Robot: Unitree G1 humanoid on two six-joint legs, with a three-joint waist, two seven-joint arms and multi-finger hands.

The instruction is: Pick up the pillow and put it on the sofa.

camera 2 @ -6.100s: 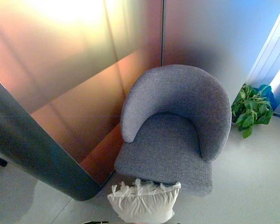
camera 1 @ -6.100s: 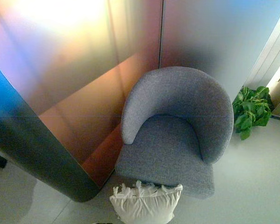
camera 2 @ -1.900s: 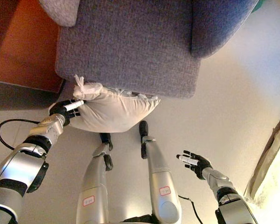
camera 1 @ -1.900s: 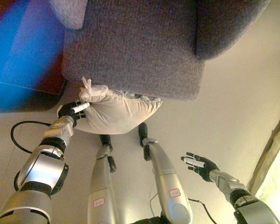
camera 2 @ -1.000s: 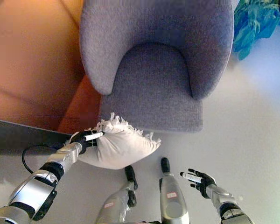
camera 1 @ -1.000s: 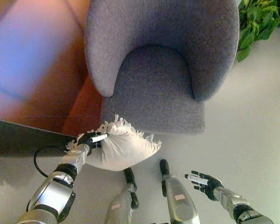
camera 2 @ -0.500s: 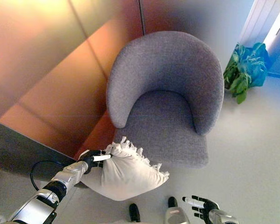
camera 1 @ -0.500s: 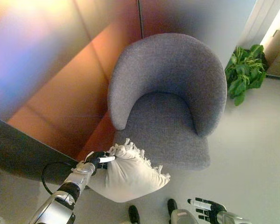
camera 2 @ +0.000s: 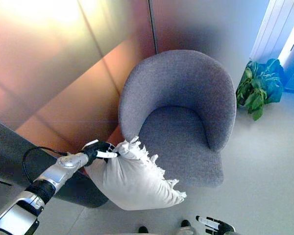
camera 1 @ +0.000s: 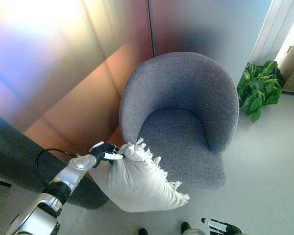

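A white pillow (camera 1: 137,183) with a fringed edge hangs off the floor in front of the grey round sofa chair (camera 1: 186,122), near its front left corner. My left hand (camera 1: 104,152) is shut on the pillow's upper left corner, fingers curled into the cloth. The pillow's fringe overlaps the chair's seat in both views. My right hand (camera 1: 220,227) shows only at the bottom edge, fingers spread and holding nothing, well right of the pillow.
A brown and grey wall panel (camera 1: 78,88) runs behind and left of the chair. A dark curved base (camera 1: 19,161) sits at the left. A green potted plant (camera 1: 258,93) stands right of the chair, on pale floor (camera 1: 264,166).
The view has tilted up and shifted. My left hand has raised the pillow higher and closer to the chair's left arm. My right hand has barely moved.
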